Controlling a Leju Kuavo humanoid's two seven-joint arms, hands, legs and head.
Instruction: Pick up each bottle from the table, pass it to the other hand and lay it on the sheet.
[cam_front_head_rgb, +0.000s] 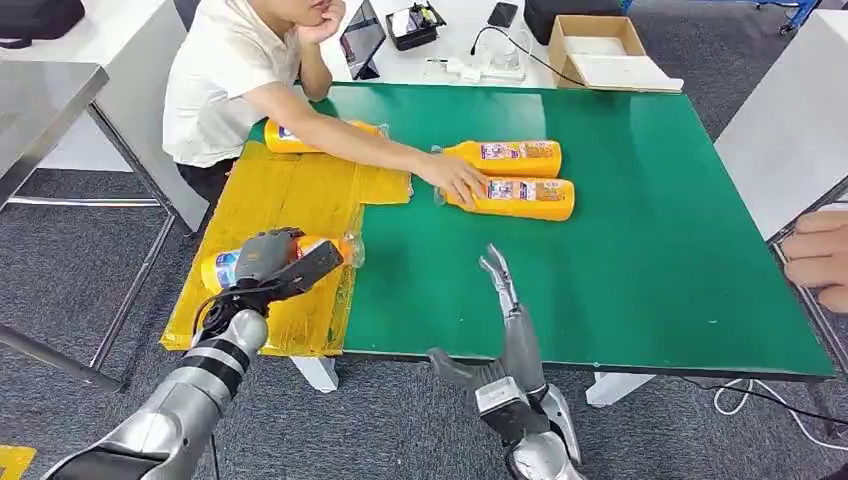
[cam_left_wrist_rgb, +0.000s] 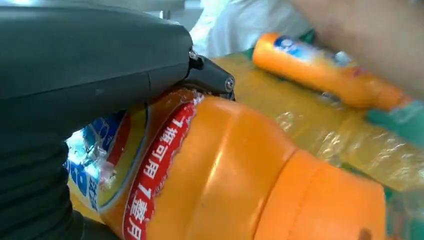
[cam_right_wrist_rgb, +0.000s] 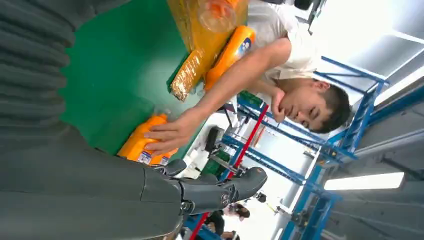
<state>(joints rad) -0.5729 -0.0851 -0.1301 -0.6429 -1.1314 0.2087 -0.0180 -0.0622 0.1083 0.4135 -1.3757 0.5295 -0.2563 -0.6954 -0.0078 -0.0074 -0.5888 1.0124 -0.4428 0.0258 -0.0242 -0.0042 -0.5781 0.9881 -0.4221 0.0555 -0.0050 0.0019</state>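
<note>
**L hand holding bottle over sheet, R hand empty**

Green counter (cam_front_head_rgb: 620, 250) fills most of my head view. Yellow sheet (cam_front_head_rgb: 290, 200) covers its 9 o'clock side, running down to the near edge.

A person in a white shirt (cam_front_head_rgb: 225, 70) sits at 11 o'clock, arm stretched across the counter, their hand (cam_front_head_rgb: 455, 180) resting on the neck end of the near one of two orange bottles. Those two, far bottle (cam_front_head_rgb: 510, 157) and near bottle (cam_front_head_rgb: 525, 198), lie side by side at centre, touching or nearly so, on bare green. A third bottle (cam_front_head_rgb: 310, 138) lies on the sheet's far end, partly behind the person's arm.

My left hand (cam_front_head_rgb: 285, 265), at 8 o'clock, is wrapped round a held bottle (cam_left_wrist_rgb: 210, 170) over the sheet's near part; can't tell if it touches the sheet.

My right hand (cam_front_head_rgb: 505, 300), at 6 o'clock, has fingers straight & apart, nothing in it, over the counter's near edge.

Another person's hand (cam_front_head_rgb: 820, 260) sits at the 3 o'clock edge.
</note>
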